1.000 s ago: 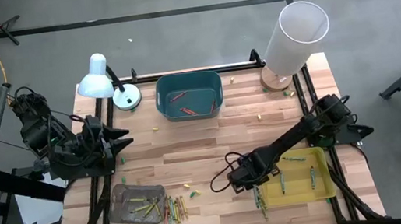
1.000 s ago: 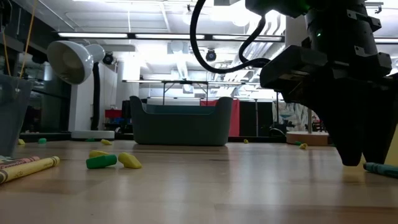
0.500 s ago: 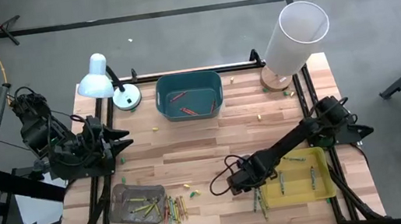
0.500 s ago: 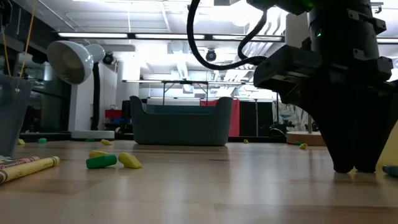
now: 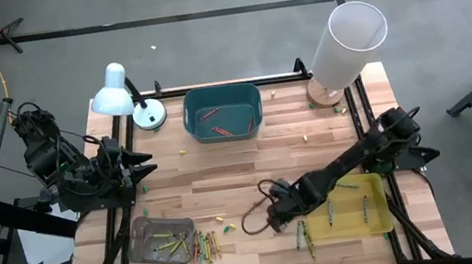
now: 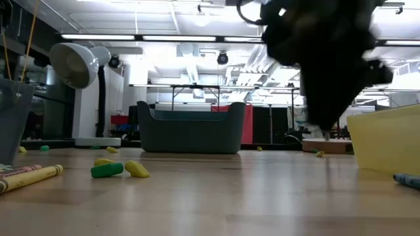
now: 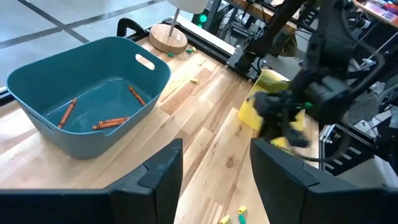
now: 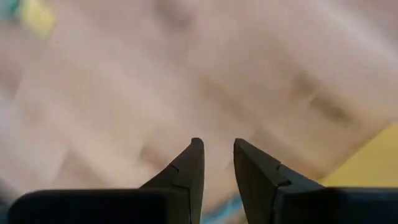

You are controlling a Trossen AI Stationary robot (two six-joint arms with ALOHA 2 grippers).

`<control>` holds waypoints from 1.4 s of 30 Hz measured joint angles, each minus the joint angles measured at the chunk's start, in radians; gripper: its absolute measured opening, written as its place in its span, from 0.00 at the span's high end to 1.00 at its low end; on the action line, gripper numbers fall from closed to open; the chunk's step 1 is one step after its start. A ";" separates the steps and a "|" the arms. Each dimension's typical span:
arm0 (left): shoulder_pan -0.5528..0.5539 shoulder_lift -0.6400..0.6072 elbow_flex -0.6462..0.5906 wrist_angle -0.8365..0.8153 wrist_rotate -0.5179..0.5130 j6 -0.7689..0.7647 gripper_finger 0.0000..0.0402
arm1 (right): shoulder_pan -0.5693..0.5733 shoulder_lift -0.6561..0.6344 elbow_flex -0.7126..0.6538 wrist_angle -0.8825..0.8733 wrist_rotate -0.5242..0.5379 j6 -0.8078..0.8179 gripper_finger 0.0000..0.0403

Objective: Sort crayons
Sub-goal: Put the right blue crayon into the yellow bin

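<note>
Several crayons [image 5: 202, 246] lie loose on the wood beside the grey tray [image 5: 141, 229], which holds more. A few more crayons [image 5: 304, 233] lie by the left edge of the yellow tray [image 5: 378, 223], and red ones lie in the teal bin [image 5: 220, 97]. My right gripper [image 5: 274, 216] hangs over bare wood to the left of the yellow tray. Its fingers [image 8: 217, 146] stand a narrow gap apart with nothing between them. In the low view my right gripper [image 6: 325, 128] is clear of the table. My left gripper [image 7: 214, 165] waits partly open and empty at the table's left edge.
A white desk lamp [image 5: 119, 91] stands at the far left and a tall white tube [image 5: 346, 42] at the far right. Small yellow and green bits [image 6: 121, 169] lie scattered on the wood. There is bare wood in the middle of the table.
My right gripper was down at the table beside the crayons at the yellow tray's left edge. It has then risen clear and swung toward the table's left edge. The right wrist view is blurred by the motion.
</note>
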State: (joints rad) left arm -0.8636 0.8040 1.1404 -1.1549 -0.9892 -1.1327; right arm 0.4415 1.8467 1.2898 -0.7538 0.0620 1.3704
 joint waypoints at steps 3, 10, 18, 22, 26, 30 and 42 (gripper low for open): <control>0.000 0.000 0.000 0.000 0.002 0.000 0.57 | 0.034 -0.001 0.039 -0.005 -0.094 -0.097 0.79; 0.000 0.000 0.000 0.000 0.002 -0.007 0.57 | 0.127 -0.003 0.128 0.006 -0.122 -0.588 0.79; 0.000 0.000 0.000 0.000 0.001 -0.018 0.57 | 0.132 0.060 0.128 -0.074 -0.278 -1.055 0.75; 0.000 0.000 0.000 0.000 0.001 -0.018 0.57 | 0.138 0.109 0.128 -0.073 -0.290 -1.278 0.72; 0.000 0.000 0.000 0.000 0.002 -0.035 0.57 | 0.142 0.130 0.128 -0.056 -0.245 -1.372 0.76; 0.000 0.000 0.000 0.000 0.002 -0.045 0.57 | 0.142 0.146 0.128 -0.067 -0.242 -1.379 0.88; 0.000 0.000 0.000 0.000 0.014 -0.044 0.57 | 0.148 0.181 0.128 -0.030 -0.148 -1.373 0.90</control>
State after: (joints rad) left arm -0.8635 0.8040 1.1404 -1.1545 -0.9756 -1.1770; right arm 0.5892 2.0278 1.4178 -0.7835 -0.0863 -0.0028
